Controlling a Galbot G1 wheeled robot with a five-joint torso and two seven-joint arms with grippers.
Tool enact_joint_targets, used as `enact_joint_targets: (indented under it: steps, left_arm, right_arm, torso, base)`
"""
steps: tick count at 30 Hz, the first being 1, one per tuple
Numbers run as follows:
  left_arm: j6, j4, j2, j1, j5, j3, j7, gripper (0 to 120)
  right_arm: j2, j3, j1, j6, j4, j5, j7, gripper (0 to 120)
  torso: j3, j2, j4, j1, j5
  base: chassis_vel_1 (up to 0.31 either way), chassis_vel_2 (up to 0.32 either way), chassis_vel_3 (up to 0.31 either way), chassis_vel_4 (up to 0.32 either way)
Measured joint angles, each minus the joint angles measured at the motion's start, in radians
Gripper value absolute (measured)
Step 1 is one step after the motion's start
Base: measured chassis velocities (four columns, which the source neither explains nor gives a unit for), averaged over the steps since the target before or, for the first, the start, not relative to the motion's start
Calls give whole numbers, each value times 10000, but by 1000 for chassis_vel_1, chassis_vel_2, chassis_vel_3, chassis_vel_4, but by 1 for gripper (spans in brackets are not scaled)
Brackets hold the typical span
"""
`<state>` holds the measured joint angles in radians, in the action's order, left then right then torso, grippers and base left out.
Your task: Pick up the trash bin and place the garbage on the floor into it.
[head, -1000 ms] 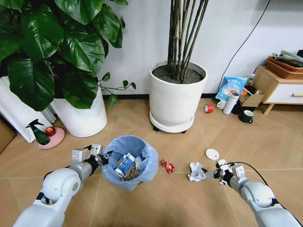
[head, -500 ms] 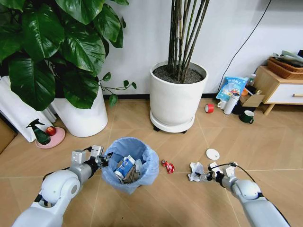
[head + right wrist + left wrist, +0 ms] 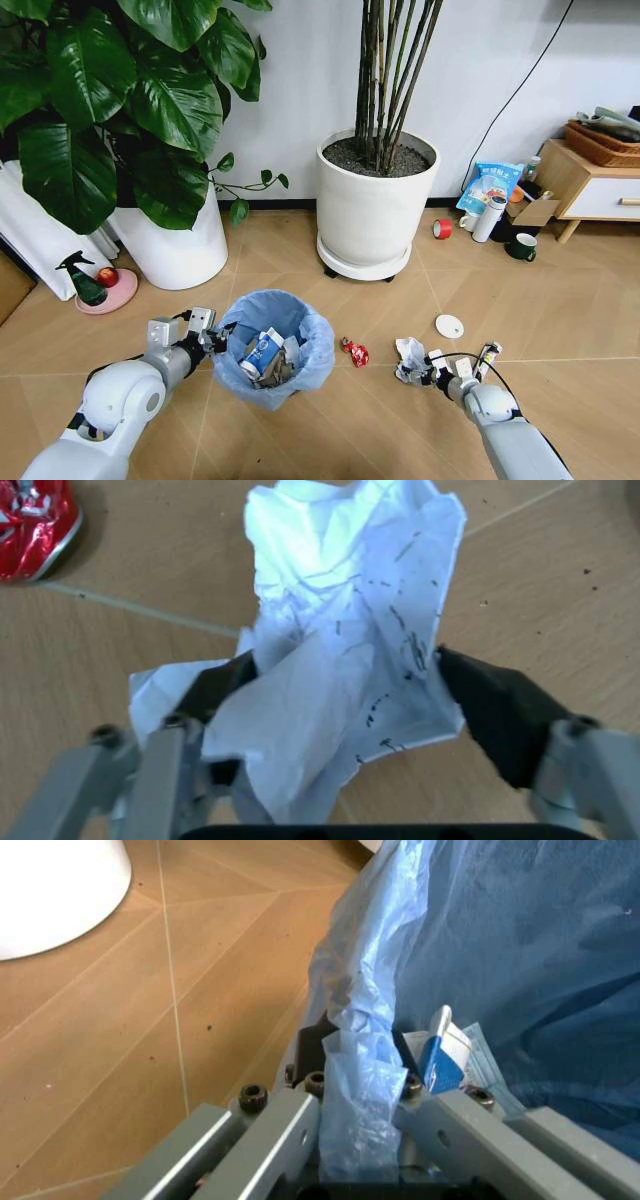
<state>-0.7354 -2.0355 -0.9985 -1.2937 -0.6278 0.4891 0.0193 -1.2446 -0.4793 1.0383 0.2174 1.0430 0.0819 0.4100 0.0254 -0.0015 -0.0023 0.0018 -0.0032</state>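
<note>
The trash bin (image 3: 278, 348) is a small round bin lined with a crinkly light blue bag, with a blue-white carton (image 3: 262, 352) and other litter inside. My left gripper (image 3: 214, 338) is shut on its near-left rim; in the left wrist view the fingers (image 3: 352, 1065) pinch bag (image 3: 500, 937) and rim. A crumpled white paper wad (image 3: 409, 358) lies on the floor to the bin's right. My right gripper (image 3: 427, 373) is open, its pads either side of that wad (image 3: 340, 577). A crushed red can (image 3: 354, 352) and a white disc (image 3: 449, 326) lie nearby.
A large white plant pot (image 3: 375, 215) stands behind the bin, another (image 3: 175, 245) at back left. A red tape roll (image 3: 441, 229), blue snack bag (image 3: 490, 185), mug (image 3: 521, 246) and wooden cabinet (image 3: 590, 185) sit at back right. A pink plate (image 3: 105, 292) holds a spray bottle.
My right gripper has come down to the floor until its fingers straddle the paper wad. The left gripper still holds the bin in about the same place.
</note>
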Motion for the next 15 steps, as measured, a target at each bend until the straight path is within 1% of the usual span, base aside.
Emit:
enact_joint_targets:
  steps: [1,2,3,5,6,7,8,10,11,14,15]
  left_arm:
    - [0,-2,14,4,-4,5,0,0]
    - [0,-2,14,4,-4,5,0,0]
    - [0,-8,27,4,-15,8,1,0]
    - [0,-10,40,4,-20,12,5,0]
    - [0,-10,40,4,-20,12,5,0]
    - [1,-10,43,4,-21,15,8,0]
    - [0,-11,46,0,-27,19,11,0]
    - [0,-18,64,-6,-55,34,15,0]
    - [0,-18,64,-6,-55,34,15,0]
    - [0,-23,112,1,-123,48,22,0]
    - [0,-23,130,15,-139,50,26,0]
  right_arm:
    - [-13,-1,2,-7,4,5,-41,59]
    - [-13,-1,2,-7,4,5,-41,59]
    - [-32,-1,2,-14,20,19,-92,52]
    - [-70,0,3,-14,46,49,-168,44]
    - [-70,0,3,-14,46,49,-168,44]
    - [-91,0,6,-15,69,60,-202,41]
    - [-104,0,16,-15,102,70,-234,34]
    - [-121,-6,44,-14,184,103,-299,26]
    - [-121,-6,44,-14,184,103,-299,26]
    - [-141,-89,94,-10,377,163,-390,11]
    - [-151,-154,117,-10,486,186,-422,9]
  torso:
    - [0,0,0,0,0]
    - [0,0,0,0,0]
    - [0,0,0,0,0]
    - [0,0,0,0,2]
    - [0,0,0,0,2]
    - [0,0,1,0,2]
    - [0,0,1,0,2]
    - [0,0,1,0,2]
    - [0,0,1,0,2]
    - [1,0,1,0,3]
    - [1,0,2,0,3]
  base:
    - [0,0,0,0]
    - [0,0,0,0]
    - [0,0,0,0]
    - [0,0,0,0]
    - [0,0,0,0]
    - [0,0,0,0]
    - [0,0,0,0]
    - [0,0,0,0]
    - [0,0,0,0]
    - [0,0,0,0]
    - [0,0,0,0]
